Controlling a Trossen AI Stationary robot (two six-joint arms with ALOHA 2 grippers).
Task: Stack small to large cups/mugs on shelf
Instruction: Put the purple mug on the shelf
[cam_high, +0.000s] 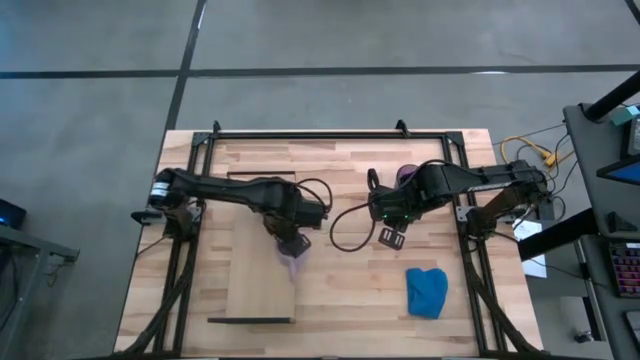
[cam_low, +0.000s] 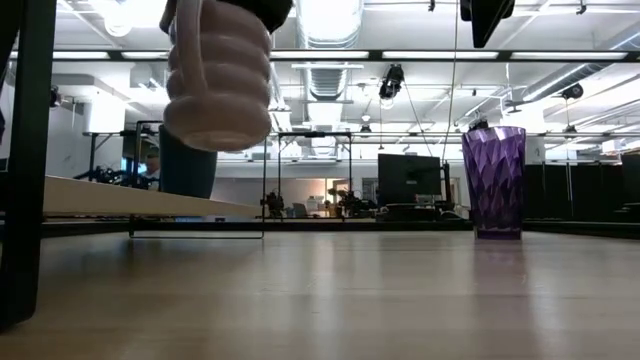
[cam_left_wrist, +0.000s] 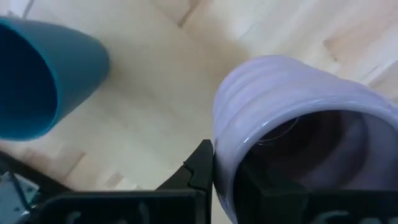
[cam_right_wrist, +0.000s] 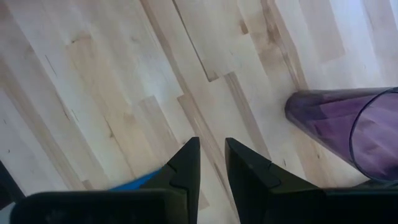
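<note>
My left gripper (cam_high: 290, 243) is shut on the pale lilac ribbed mug (cam_high: 294, 263), held in the air over the shelf plank (cam_high: 250, 270); the mug shows lifted in the low view (cam_low: 218, 85). The small dark blue cup (cam_low: 188, 165) stands upright on the plank beyond the mug and also shows in the left wrist view (cam_left_wrist: 43, 74). The dark purple tumbler (cam_low: 494, 180) stands upright on the tabletop near the far right. My right gripper (cam_high: 392, 236) hovers empty above the table, nearer than the tumbler (cam_right_wrist: 348, 124), its fingers a narrow gap apart. My left gripper pinches the mug's wall at the rim (cam_left_wrist: 225, 177), one finger (cam_left_wrist: 200, 167) outside and the other inside the hollow. The fingers come from above, pointing down. The mug hangs below them, mouth up and clear of the plank.
A bright blue cloth (cam_high: 426, 292) lies on the table at the near right. A dark metal frame (cam_high: 330, 133) runs along the table's far edge and sides. A black cable (cam_high: 345, 230) loops in the air between the arms. The plank's near half is bare.
</note>
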